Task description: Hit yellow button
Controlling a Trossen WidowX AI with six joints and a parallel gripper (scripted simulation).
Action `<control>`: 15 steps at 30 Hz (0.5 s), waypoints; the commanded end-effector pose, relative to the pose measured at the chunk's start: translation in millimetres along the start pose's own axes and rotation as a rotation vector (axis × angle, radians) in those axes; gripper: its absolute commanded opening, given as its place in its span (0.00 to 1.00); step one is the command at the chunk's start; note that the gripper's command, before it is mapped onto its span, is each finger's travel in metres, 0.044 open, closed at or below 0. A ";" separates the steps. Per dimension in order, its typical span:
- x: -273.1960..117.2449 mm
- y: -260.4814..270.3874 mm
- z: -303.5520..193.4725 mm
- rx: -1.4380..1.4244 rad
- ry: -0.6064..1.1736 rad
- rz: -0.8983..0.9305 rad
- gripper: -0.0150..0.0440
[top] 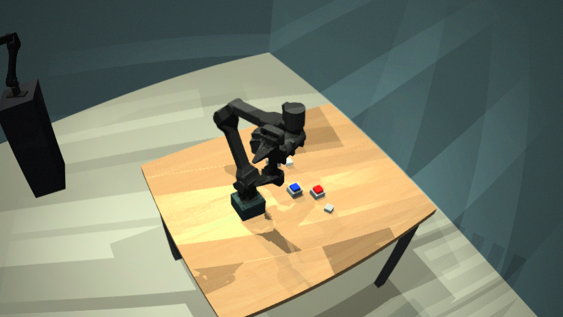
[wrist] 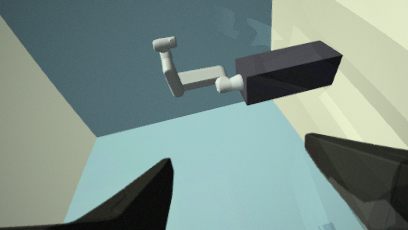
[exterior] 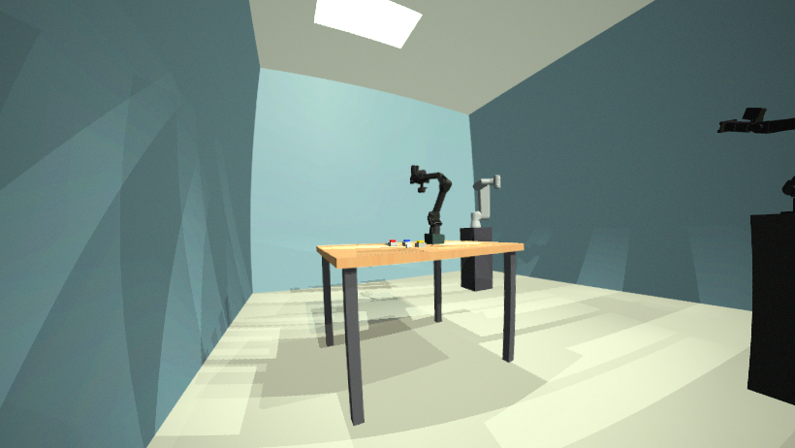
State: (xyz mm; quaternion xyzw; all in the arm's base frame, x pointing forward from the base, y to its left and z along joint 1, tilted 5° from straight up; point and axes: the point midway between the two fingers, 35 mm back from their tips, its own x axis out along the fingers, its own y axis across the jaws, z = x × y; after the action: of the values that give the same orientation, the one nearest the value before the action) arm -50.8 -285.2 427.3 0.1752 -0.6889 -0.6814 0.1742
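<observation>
The yellow button (exterior: 420,242) stands on the table in the exterior view, on the arm's side of the blue button; in the top view the arm hides its yellow top. The blue button (top: 294,187) (exterior: 406,241) and the red button (top: 318,189) (exterior: 393,241) sit on grey bases. A small white block (top: 329,208) lies near the red button, and another pale block (top: 288,161) lies partly behind the gripper. My gripper (top: 255,173) (wrist: 238,153) is open and empty. It is high above the table, its fingers pointing sideways, touching no button.
The wooden table (top: 291,272) (exterior: 378,259) carries the arm's dark base (top: 248,206) (exterior: 434,239). A light grey robot arm (exterior: 484,200) (wrist: 200,78) stands on a dark pedestal (exterior: 476,267) (wrist: 295,72) away from the table. Another dark arm (top: 12,62) stands on its own pedestal (top: 33,145).
</observation>
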 end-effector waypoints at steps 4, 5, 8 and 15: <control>-14.7 -9.0 -22.2 -0.078 0.125 -0.005 0.93; -24.1 -14.4 -34.1 -0.121 0.195 -0.007 0.93; -51.0 -29.0 -61.3 -0.231 0.367 -0.006 0.93; -160.5 -79.1 -121.7 -0.604 0.855 0.053 0.93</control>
State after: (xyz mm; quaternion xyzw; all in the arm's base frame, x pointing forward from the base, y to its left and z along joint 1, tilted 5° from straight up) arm 95.0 -322.8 374.0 0.3334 -0.4378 -0.7206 0.4218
